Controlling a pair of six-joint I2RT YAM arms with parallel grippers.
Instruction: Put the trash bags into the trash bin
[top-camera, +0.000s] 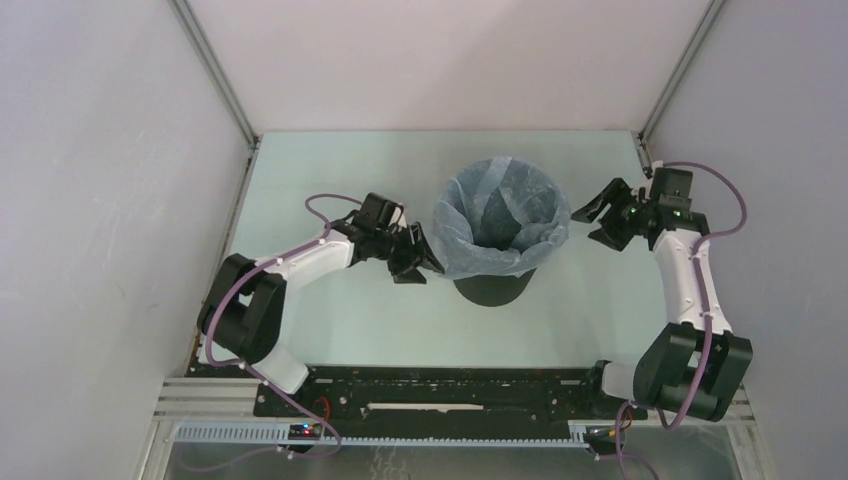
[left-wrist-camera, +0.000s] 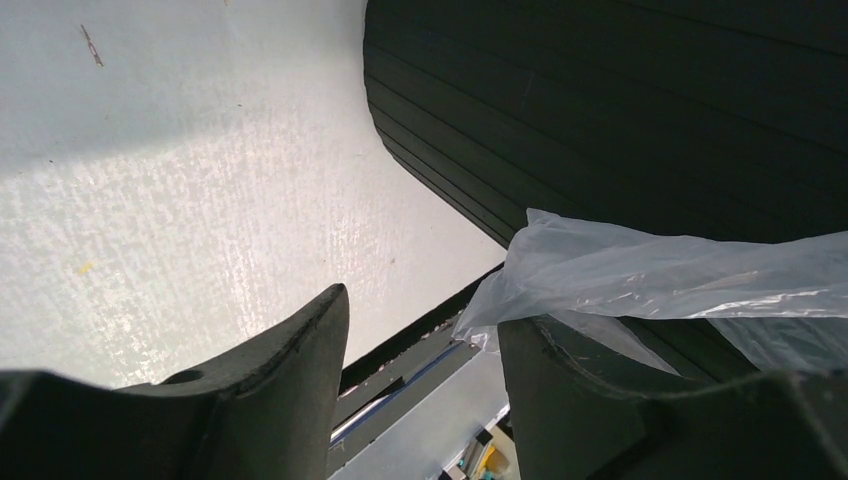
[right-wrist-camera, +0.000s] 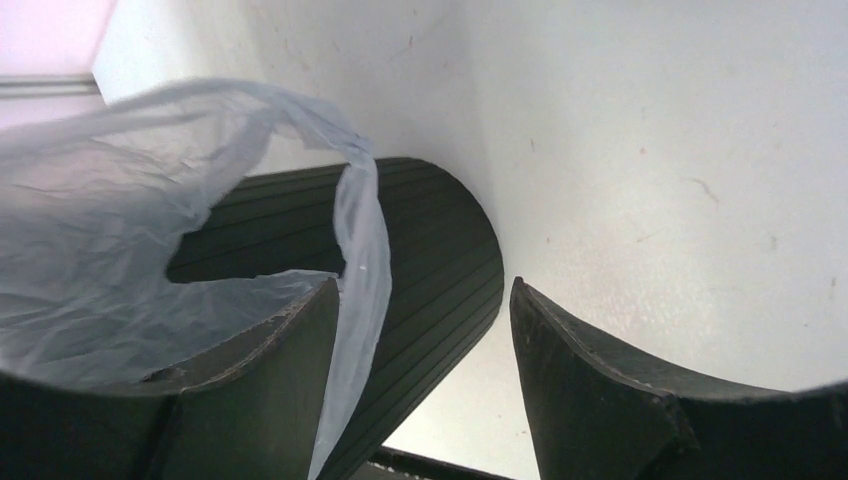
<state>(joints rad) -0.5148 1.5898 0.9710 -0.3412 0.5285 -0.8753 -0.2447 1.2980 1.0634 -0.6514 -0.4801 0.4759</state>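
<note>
The black trash bin (top-camera: 492, 288) stands upright mid-table. The pale blue trash bag (top-camera: 500, 245) lines it, its film folded out over the rim. My left gripper (top-camera: 418, 262) is open just left of the bin, beside the bag's lower edge; in the left wrist view the bag (left-wrist-camera: 660, 275) hangs over the bin wall (left-wrist-camera: 620, 110) beside one finger, with nothing between the jaws (left-wrist-camera: 425, 350). My right gripper (top-camera: 598, 222) is open just right of the rim; in the right wrist view the bag (right-wrist-camera: 110, 220) and bin (right-wrist-camera: 440, 260) lie ahead, and the jaws (right-wrist-camera: 425, 340) hold nothing.
Pale grey walls and metal frame posts (top-camera: 215, 70) enclose the table (top-camera: 340, 320) on three sides. A black rail (top-camera: 440, 390) with the arm bases runs along the near edge. Purple cables (top-camera: 725, 200) loop off both arms.
</note>
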